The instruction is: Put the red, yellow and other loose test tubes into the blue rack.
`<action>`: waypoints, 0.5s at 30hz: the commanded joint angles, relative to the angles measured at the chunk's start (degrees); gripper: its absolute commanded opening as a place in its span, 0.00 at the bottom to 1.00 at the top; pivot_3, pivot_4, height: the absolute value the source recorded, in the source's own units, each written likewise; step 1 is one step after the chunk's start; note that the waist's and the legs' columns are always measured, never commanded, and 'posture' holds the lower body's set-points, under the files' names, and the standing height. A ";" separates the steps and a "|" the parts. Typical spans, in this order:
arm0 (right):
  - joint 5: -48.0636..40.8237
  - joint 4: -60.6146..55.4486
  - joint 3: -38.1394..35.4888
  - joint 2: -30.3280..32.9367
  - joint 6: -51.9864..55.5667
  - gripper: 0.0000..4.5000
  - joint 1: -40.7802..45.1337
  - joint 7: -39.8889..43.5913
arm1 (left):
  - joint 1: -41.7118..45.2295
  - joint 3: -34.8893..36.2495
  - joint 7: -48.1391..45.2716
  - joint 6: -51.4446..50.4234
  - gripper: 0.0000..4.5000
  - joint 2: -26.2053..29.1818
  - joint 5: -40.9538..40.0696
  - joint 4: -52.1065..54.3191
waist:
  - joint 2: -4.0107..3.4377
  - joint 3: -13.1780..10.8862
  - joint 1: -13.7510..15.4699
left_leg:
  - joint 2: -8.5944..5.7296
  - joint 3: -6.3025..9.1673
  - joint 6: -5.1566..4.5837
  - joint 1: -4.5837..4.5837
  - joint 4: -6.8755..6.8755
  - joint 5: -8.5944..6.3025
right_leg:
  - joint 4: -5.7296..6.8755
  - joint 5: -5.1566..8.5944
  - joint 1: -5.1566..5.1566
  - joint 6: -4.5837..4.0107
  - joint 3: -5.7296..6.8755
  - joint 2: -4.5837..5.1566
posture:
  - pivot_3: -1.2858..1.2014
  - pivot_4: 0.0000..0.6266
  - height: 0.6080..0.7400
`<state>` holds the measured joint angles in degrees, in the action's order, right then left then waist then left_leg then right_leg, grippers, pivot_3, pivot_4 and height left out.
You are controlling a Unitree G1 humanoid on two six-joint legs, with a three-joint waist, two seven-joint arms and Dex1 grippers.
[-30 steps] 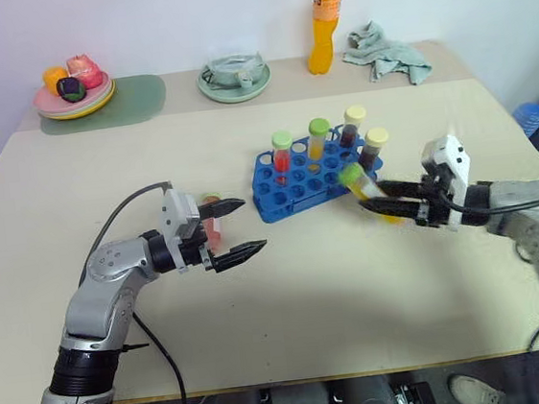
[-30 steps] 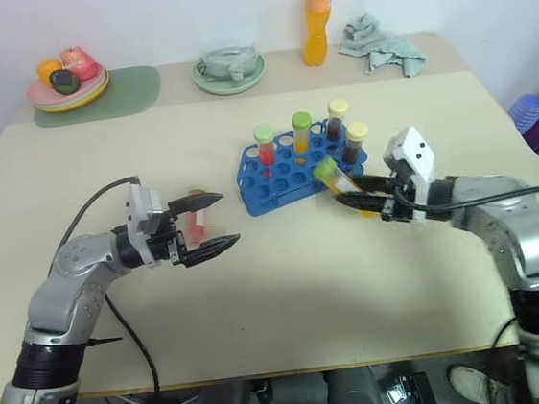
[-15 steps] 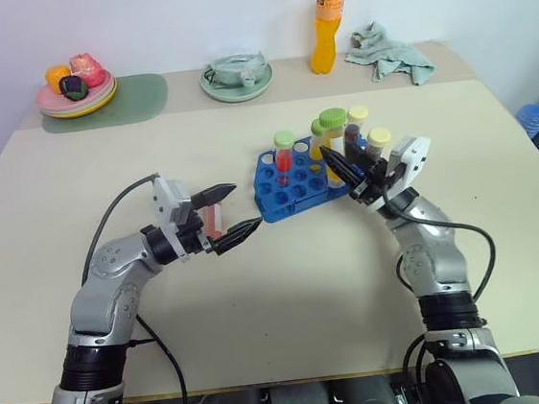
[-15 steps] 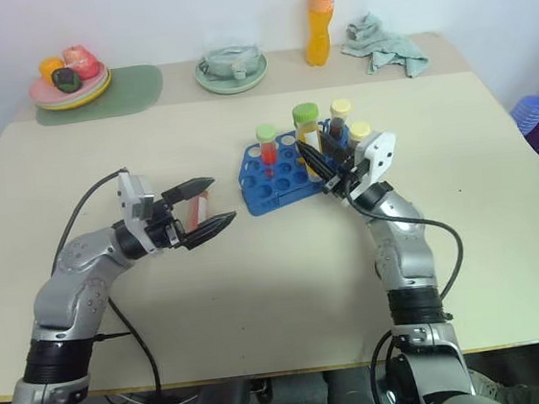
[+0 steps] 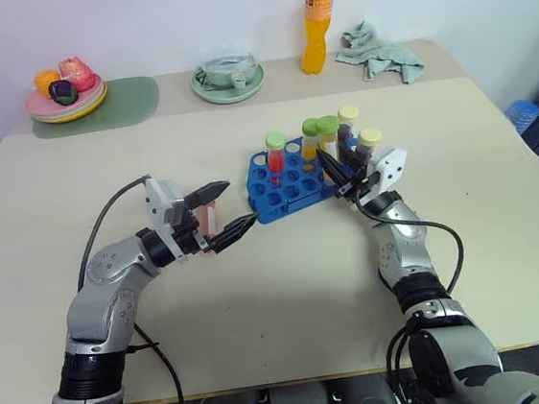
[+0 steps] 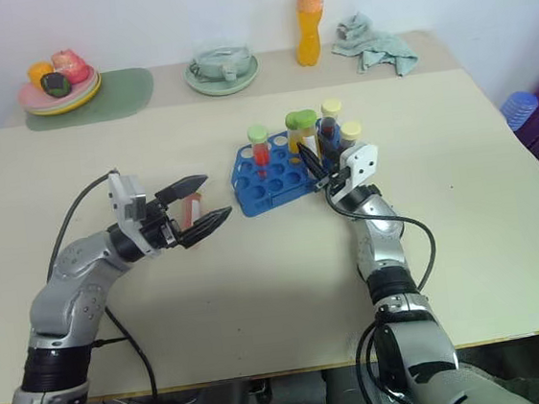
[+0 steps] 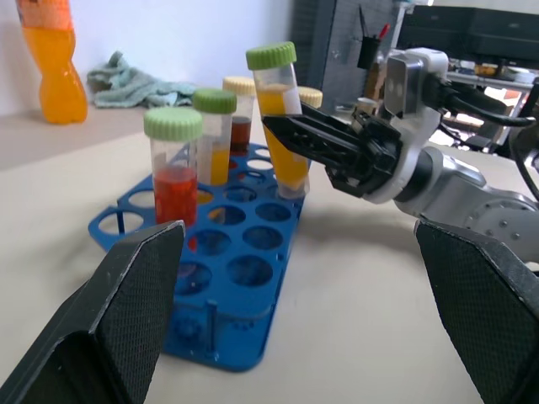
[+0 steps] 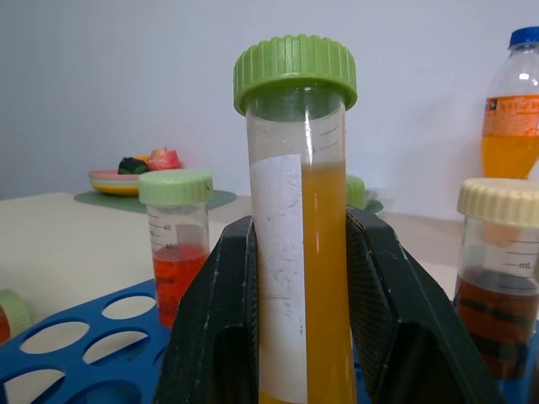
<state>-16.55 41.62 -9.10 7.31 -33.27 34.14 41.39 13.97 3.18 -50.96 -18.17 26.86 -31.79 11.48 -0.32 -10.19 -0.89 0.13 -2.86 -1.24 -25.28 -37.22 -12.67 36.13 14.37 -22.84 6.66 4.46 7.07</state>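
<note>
Blue rack (image 7: 221, 295) on a cream table (image 7: 354, 337), holding a red-liquid tube with green cap (image 7: 174, 181), a yellow-liquid tube with green cap (image 7: 213, 135) and a dark-liquid tube with cream cap (image 7: 241, 109). Right gripper (image 7: 282, 141) clamped on a green-capped tube of yellow liquid (image 7: 280, 114), upright over the rack's right side. Background: orange-drink bottle (image 7: 52, 59), crumpled green cloth (image 7: 139, 82).

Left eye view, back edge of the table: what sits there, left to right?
Fruit plate on its green mat → pale green dish → orange drink bottle → crumpled green cloth.
</note>
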 commanded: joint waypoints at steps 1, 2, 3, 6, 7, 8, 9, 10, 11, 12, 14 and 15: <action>-0.07 3.13 -0.63 -0.14 -2.94 0.17 2.24 -0.18 | -0.22 1.31 -0.16 1.26 1.00 0.47 -0.43 1.87 | 0.00 0.00 0.01 | 0.00 0.00 0.00 0.01 0.00 0.00 | 0.00 0.00 0.00 0.00 0.00 0.00 | 0.52 0.24 1.00; 0.11 4.12 -0.58 -0.11 -3.55 0.17 2.50 -0.17 | -0.30 1.30 -0.17 1.29 1.00 0.47 -0.44 1.93 | 0.00 0.00 0.02 | 0.00 0.00 0.00 0.01 0.00 0.00 | 0.00 0.00 0.01 -0.01 0.00 0.00 | 0.52 0.24 1.00; 0.15 4.91 -0.58 -0.11 -4.05 0.17 2.70 -0.13 | -0.36 1.26 -0.15 1.30 1.00 0.45 -0.45 1.98 | -0.01 0.00 0.03 | 0.00 0.00 0.00 0.02 0.00 0.00 | 0.00 0.00 0.02 -0.01 0.00 0.00 | 0.52 0.24 1.00; -0.10 6.89 -0.75 -0.41 -5.29 0.17 2.98 -0.13 | -0.85 1.27 -0.18 1.26 1.00 0.47 -0.58 2.32 | -0.01 0.00 0.03 | 0.00 0.00 0.00 0.03 0.00 0.00 | 0.00 0.00 0.04 -0.01 0.00 0.00 | 0.52 0.24 1.00; -0.13 7.66 -0.80 -0.52 -5.74 0.17 3.09 -0.15 | -0.96 1.26 -0.17 1.23 1.00 0.46 -0.62 2.40 | -0.01 0.01 0.02 | 0.00 0.00 0.00 0.04 0.00 0.00 | 0.00 -0.01 0.05 -0.01 0.00 0.00 | 0.52 0.24 1.00; 0.01 8.37 -0.74 -0.65 -6.25 0.17 3.16 -0.27 | -1.09 1.28 -0.19 1.21 1.00 0.49 -0.65 2.48 | -0.01 0.01 0.02 | 0.00 0.00 0.00 0.05 0.00 0.00 | 0.00 -0.01 0.05 -0.01 0.00 0.00 | 0.52 0.24 1.00; 0.30 9.13 -0.63 -0.78 -6.81 0.17 3.28 -0.51 | -1.15 1.30 -0.20 1.18 1.00 0.52 -0.67 2.55 | -0.01 0.01 0.03 | 0.01 0.00 0.00 0.05 0.00 0.00 | 0.00 -0.01 0.06 -0.01 0.00 0.00 | 0.52 0.24 1.00; 0.45 9.84 -0.59 -1.01 -7.33 0.17 3.41 -0.77 | -1.13 1.33 -0.22 1.11 1.00 0.57 -0.71 2.59 | -0.01 0.01 0.03 | 0.01 0.01 -0.01 0.06 0.00 -0.01 | 0.00 -0.01 0.07 -0.01 0.00 0.00 | 0.52 0.24 1.00; 0.57 10.50 -0.57 -1.24 -7.84 0.17 3.56 -1.01 | -1.09 1.37 -0.24 1.03 1.00 0.63 -0.74 2.60 | -0.01 0.01 0.01 | 0.01 0.01 -0.01 0.10 0.00 -0.01 | 0.00 -0.01 0.10 -0.02 0.00 0.00 | 0.52 0.24 1.00; 0.62 11.22 -0.62 -1.53 -8.24 0.17 3.70 -1.25 | -0.97 1.41 -0.25 0.90 1.00 0.73 -0.80 2.61 | -0.01 0.01 -0.01 | 0.01 0.01 -0.01 0.13 0.00 -0.01 | 0.00 -0.01 0.12 -0.02 0.00 0.00 | 0.52 0.24 1.00; 0.51 12.50 -0.83 -1.99 -8.80 0.17 3.98 -1.44 | -0.83 1.47 -0.30 0.70 1.00 0.99 -0.87 2.66 | -0.01 0.01 -0.02 | 0.02 0.01 -0.01 0.15 0.01 -0.01 | 0.00 -0.01 0.13 -0.02 0.00 0.00 | 0.52 0.24 1.00; 0.34 13.25 -1.10 -2.19 -8.82 0.17 4.20 -1.69 | -0.76 1.49 -0.29 0.56 1.00 1.13 -0.90 2.75 | -0.01 0.01 -0.02 | 0.02 0.01 -0.01 0.15 0.01 -0.01 | 0.00 -0.01 0.13 -0.02 0.00 0.00 | 0.52 0.24 1.00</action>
<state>-16.09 53.30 -9.51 5.64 -41.81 38.24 40.28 12.92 3.27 -51.04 -18.05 27.22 -31.91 12.14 -0.33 -10.18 -0.91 0.15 -2.86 -1.24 -25.13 -37.20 -12.68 36.13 14.36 -22.71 6.64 4.46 7.07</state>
